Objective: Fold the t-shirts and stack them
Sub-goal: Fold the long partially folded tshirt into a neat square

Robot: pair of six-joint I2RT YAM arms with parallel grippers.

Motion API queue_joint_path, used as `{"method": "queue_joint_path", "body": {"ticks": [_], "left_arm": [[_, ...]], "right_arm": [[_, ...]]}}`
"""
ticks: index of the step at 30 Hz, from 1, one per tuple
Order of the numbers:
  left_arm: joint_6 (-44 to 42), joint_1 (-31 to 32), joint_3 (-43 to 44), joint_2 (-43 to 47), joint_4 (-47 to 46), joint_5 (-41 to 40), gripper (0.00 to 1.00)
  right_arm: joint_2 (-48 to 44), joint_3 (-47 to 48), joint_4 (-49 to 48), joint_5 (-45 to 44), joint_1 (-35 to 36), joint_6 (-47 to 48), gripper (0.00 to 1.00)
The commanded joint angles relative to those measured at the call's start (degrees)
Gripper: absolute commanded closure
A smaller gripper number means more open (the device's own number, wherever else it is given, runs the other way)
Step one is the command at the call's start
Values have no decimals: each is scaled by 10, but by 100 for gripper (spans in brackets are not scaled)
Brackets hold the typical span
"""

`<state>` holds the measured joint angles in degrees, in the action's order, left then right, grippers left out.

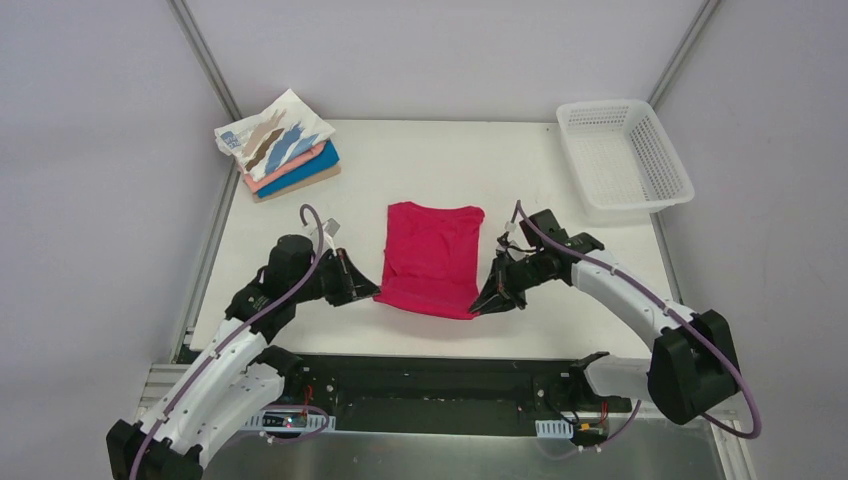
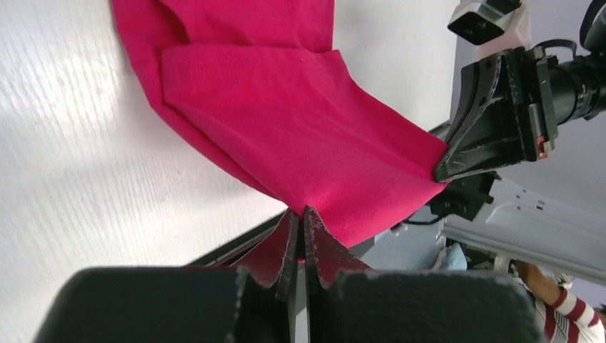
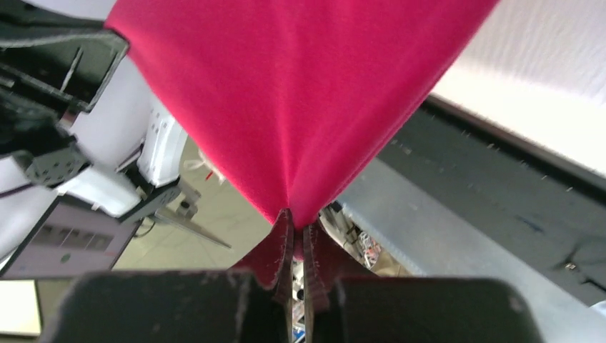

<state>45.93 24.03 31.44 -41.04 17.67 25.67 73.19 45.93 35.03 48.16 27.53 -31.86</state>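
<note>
Robot lab / test cell, not a home. White table [image 1: 440,160] sits in a booth w/ plain pale walls [image 1: 440,50] & aluminium corner posts [image 1: 205,55]. Left arm [image 1: 215,360] & right arm [image 1: 640,295] are mounted at the near edge over a sheet-metal base [image 1: 450,455], w/ purple cables [image 1: 750,400] & a circuit board [image 1: 288,422] showing a lit red LED. Left wrist view: someone in a red-white striped sleeve [image 2: 564,307] beyond the table. Right wrist view: grey equipment box [image 3: 64,229] on the floor [image 3: 236,221] below.
</note>
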Motion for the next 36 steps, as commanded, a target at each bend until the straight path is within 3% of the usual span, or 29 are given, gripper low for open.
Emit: {"method": "queue_joint_path", "body": {"ticks": [1,9,22,36], "left_arm": [[12,1,28,47,71,18,100],[9,2,49,22,63,-41,100],[11,1,63,-86,-138,-113,100],[-56,1,150,-173,-151,-171,100]], "right_arm": [[-42,36,102,78,1,26,100],[-36,72,86,21,-30,36,100],[41,154,3,-53,-69,63,100],[93,220,-20,-45,-111,58,100]]}}
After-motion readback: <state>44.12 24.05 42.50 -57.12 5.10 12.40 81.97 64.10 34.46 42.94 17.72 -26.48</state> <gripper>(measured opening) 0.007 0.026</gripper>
